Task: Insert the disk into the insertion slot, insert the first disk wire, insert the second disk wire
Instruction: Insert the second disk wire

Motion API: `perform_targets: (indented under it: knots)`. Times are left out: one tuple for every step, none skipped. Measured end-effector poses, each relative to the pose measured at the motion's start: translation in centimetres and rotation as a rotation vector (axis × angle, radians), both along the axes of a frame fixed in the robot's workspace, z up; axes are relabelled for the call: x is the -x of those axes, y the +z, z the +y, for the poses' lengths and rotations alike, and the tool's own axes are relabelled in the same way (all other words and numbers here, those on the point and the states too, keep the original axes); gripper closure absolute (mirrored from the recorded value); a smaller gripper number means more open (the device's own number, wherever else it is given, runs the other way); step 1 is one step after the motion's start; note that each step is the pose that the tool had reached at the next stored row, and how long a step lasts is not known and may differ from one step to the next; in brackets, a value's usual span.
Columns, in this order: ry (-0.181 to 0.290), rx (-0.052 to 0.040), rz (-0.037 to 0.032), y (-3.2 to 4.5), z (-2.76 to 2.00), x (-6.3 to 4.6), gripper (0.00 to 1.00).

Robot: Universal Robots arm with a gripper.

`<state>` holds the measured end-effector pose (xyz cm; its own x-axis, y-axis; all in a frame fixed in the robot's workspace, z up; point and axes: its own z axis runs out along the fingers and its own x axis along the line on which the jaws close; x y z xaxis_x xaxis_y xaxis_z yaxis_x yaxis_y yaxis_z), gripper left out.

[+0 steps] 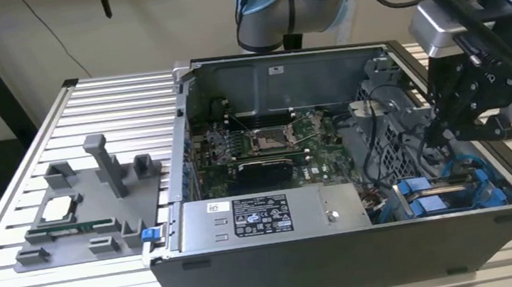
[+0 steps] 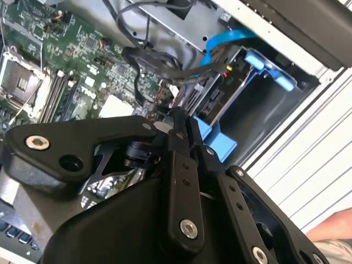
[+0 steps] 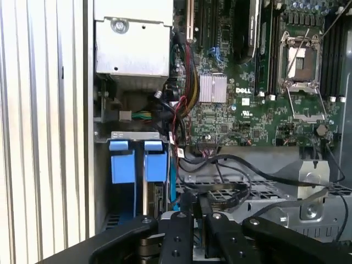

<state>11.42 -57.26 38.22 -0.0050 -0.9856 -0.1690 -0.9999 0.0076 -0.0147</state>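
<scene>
The disk sits in the insertion slot at the case's front corner on the exterior view's right; its blue carrier tabs (image 1: 433, 196) (image 3: 137, 165) (image 2: 220, 140) show at the bay's mouth. My gripper (image 1: 437, 140) (image 2: 179, 118) (image 3: 197, 206) hangs inside the case just above and behind that bay. Its fingers are pressed close together on the black connector end of a disk wire (image 3: 220, 193). A blue flat wire (image 2: 225, 41) (image 3: 172, 181) curves down beside the bay. A black cable bundle (image 2: 165, 66) runs past the fingertips toward the motherboard.
The grey labelled power-supply box (image 1: 274, 216) (image 3: 132, 38) lies along the case's front edge beside the bay. The motherboard (image 1: 256, 143) with its empty processor socket fills the case floor. A grey parts fixture (image 1: 91, 204) stands on the slatted table on the exterior view's left.
</scene>
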Motion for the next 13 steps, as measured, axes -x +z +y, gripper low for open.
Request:
perform_targets:
  knots:
    - [0.000, 0.0019, -0.0009, 0.00, -0.12, 0.2, 1.00]
    - [0.000, 0.0037, -0.0019, 0.00, -0.24, 0.4, 1.00]
    - [0.000, 0.0057, -0.0036, 0.00, -0.35, 0.7, 1.00]
    - [0.000, 0.0079, -0.0089, -0.02, -0.42, 0.9, 1.00]
    - [0.000, 0.0096, -0.0198, -0.03, -0.45, 1.1, 1.00]
    - [0.000, 0.0104, -0.0323, -0.06, -0.50, 1.3, 1.00]
    - [0.000, 0.0110, -0.0442, -0.09, -0.53, 1.4, 1.00]
    - [0.000, 0.0116, -0.0561, -0.12, -0.56, 1.6, 1.00]
    - [0.000, 0.0124, -0.0674, -0.14, -0.60, 1.7, 1.00]
    - [0.000, 0.0134, -0.0774, -0.17, -0.65, 1.8, 1.00]
    - [0.000, 0.0142, -0.0859, -0.25, -0.70, 1.8, 1.00]
    - [-0.001, 0.0154, -0.0915, -0.33, -0.72, 1.8, 1.00]
    - [-0.003, 0.0173, -0.0948, -0.44, -0.74, 1.8, 1.00]
